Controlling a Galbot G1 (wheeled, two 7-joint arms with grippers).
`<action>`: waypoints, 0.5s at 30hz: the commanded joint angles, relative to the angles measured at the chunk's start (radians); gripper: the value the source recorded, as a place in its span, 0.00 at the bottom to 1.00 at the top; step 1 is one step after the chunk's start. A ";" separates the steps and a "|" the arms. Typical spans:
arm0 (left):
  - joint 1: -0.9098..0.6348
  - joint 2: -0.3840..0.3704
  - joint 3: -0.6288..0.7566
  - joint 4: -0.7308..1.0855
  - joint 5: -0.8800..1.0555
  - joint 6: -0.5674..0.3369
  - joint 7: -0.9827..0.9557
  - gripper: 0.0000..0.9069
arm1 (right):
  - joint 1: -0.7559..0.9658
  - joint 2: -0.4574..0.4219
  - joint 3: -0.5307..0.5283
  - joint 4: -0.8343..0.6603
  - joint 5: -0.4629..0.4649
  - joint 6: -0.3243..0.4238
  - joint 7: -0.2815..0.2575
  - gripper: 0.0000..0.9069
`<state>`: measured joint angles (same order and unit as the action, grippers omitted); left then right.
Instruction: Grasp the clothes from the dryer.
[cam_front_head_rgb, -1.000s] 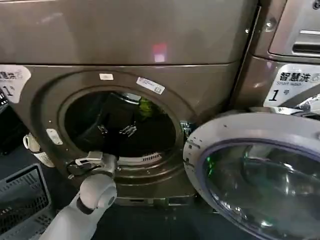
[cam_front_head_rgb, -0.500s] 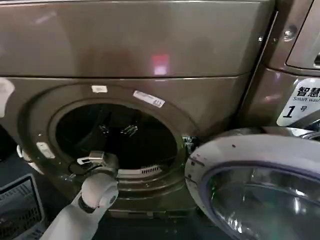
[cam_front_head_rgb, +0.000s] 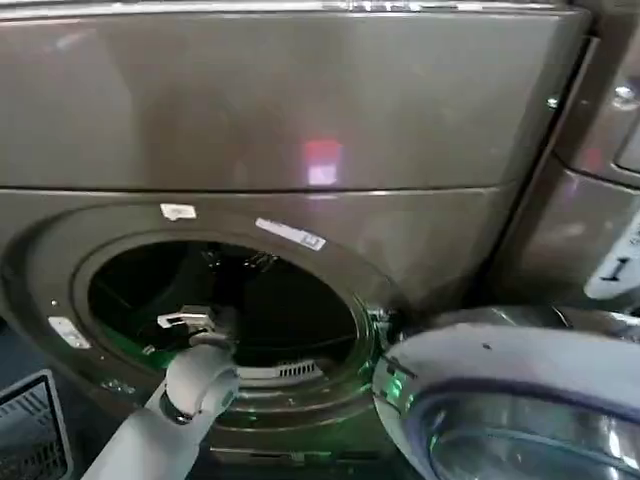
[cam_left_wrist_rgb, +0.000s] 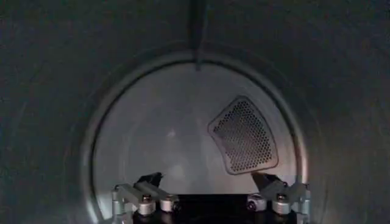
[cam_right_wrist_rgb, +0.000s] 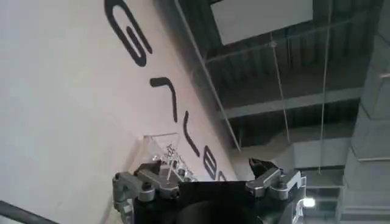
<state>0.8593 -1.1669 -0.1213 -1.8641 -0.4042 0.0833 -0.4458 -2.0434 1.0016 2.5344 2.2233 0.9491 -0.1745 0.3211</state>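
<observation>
The dryer (cam_front_head_rgb: 300, 110) is a brown-grey metal machine whose round porthole (cam_front_head_rgb: 225, 310) stands open and dark. My left arm reaches up from below, and my left gripper (cam_front_head_rgb: 175, 330) sits just inside the porthole's lower left rim. In the left wrist view this gripper (cam_left_wrist_rgb: 207, 179) is open with nothing between its fingers, facing the steel drum's back wall (cam_left_wrist_rgb: 164, 128) and a perforated vent panel (cam_left_wrist_rgb: 244, 137). The clothes are out of view. My right gripper (cam_right_wrist_rgb: 207, 165) is open and empty, pointing up at a lettered wall and a ceiling.
The dryer's round glass door (cam_front_head_rgb: 510, 400) hangs open at the lower right, close to the porthole. A grey slatted basket (cam_front_head_rgb: 30, 430) stands on the floor at the lower left. A second similar machine (cam_front_head_rgb: 600, 200) stands to the right.
The head view has shifted, so the dryer sits lower in frame. My left gripper has gone further into the porthole. A green patch seen inside the drum no longer shows.
</observation>
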 joint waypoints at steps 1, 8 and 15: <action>-0.117 -0.061 0.014 0.147 0.017 -0.012 0.011 1.00 | -0.001 -0.001 0.003 0.001 0.003 -0.007 0.002 1.00; -0.208 -0.130 0.025 0.307 0.045 -0.035 0.036 1.00 | 0.000 0.000 0.004 0.008 0.008 -0.006 -0.001 1.00; -0.347 -0.194 0.029 0.505 0.063 -0.055 0.058 1.00 | 0.002 -0.002 0.002 0.013 0.010 -0.006 -0.003 1.00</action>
<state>0.6648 -1.2886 -0.0933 -1.5883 -0.3535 0.0388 -0.4018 -2.0425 0.9997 2.5360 2.2348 0.9583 -0.1787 0.3184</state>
